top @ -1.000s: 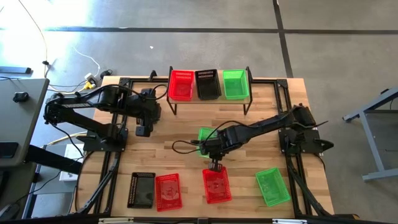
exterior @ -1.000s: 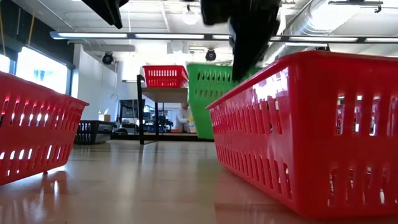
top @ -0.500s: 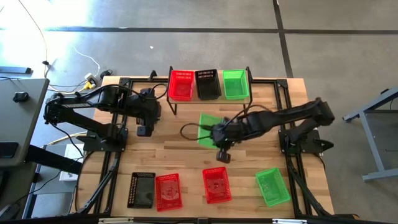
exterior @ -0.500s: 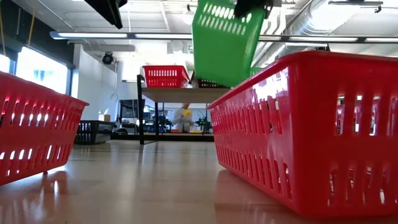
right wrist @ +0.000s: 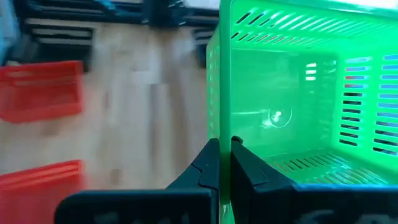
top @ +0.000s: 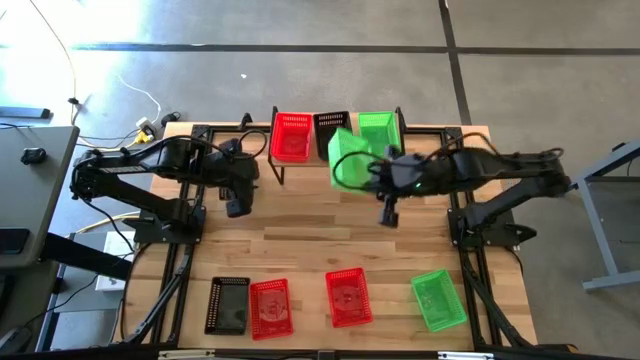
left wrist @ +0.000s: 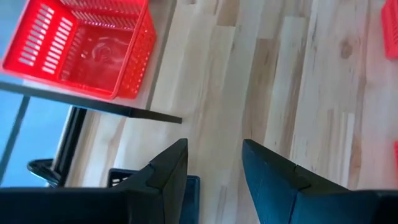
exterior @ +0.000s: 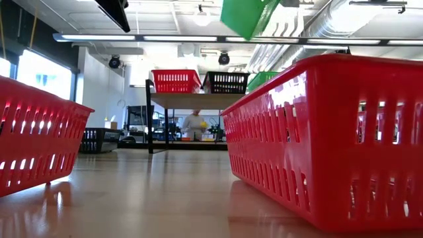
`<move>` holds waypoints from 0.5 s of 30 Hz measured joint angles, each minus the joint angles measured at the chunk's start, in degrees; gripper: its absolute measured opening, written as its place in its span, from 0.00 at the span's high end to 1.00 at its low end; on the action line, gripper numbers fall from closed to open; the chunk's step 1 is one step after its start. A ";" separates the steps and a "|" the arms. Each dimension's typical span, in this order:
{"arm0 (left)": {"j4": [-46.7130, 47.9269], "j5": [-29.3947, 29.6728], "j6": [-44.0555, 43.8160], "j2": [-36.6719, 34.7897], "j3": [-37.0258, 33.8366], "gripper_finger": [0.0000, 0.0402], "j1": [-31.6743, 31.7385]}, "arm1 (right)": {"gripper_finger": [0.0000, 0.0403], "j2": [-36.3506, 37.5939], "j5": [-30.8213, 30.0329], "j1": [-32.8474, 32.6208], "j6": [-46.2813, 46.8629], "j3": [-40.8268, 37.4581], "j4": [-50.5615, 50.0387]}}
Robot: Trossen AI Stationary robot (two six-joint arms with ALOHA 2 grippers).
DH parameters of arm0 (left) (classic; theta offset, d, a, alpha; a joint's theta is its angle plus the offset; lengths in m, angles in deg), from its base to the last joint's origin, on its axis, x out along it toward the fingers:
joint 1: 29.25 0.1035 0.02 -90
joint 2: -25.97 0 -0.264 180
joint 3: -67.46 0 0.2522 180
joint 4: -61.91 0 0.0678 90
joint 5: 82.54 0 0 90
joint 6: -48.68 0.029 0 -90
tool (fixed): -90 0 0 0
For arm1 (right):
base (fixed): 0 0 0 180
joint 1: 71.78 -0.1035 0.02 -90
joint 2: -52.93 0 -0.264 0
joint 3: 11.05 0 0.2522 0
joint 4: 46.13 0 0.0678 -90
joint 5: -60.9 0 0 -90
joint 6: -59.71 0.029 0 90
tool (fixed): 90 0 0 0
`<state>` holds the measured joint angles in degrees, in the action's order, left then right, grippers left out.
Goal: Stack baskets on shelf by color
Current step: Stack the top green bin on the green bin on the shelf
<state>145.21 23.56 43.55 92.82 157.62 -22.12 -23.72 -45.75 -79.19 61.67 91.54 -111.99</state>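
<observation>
From where I stand, the right gripper (right wrist: pixel 224 163) is pinched tight on one wall of a green basket (top: pixel 349 157), carrying it in the air just in front of the shelf (top: pixel 300 163), near its green end. The basket hangs tilted, its open side turned toward the wrist, the fingers closing on the rim from either side of the wall. Up on the shelf sit a red basket (top: pixel 291 135), a black basket (top: pixel 331 127) and another green one (top: pixel 378 128) side by side. The left gripper (left wrist: pixel 213 171) waits over the table's left side, near the shelf's red end, its fingers apart and holding nothing. Along the near edge of the table lie a black basket (top: pixel 229 304), two red baskets (top: pixel 270 307) and (top: pixel 348 297), and a green basket (top: pixel 438 299).
</observation>
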 joint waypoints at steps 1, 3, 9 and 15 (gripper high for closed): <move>0.00 0.00 -0.86 0.00 0.00 0.65 0.00 | 1.00 0.69 -1.03 0.60 -2.10 0.00 -0.02; 0.00 0.15 -3.02 0.00 0.00 0.65 0.02 | 1.00 1.93 -2.89 2.12 -6.39 0.00 -0.14; 0.00 1.71 -10.30 0.00 0.00 0.65 0.02 | 1.00 3.00 -6.42 8.48 -17.08 0.02 -4.32; 0.02 1.68 -17.52 0.00 0.00 0.65 0.00 | 1.00 0.91 -6.28 15.62 -24.09 0.01 -12.93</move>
<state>145.23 25.25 26.03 92.82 157.62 -22.12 -22.81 -52.03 -63.57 37.59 91.56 -124.92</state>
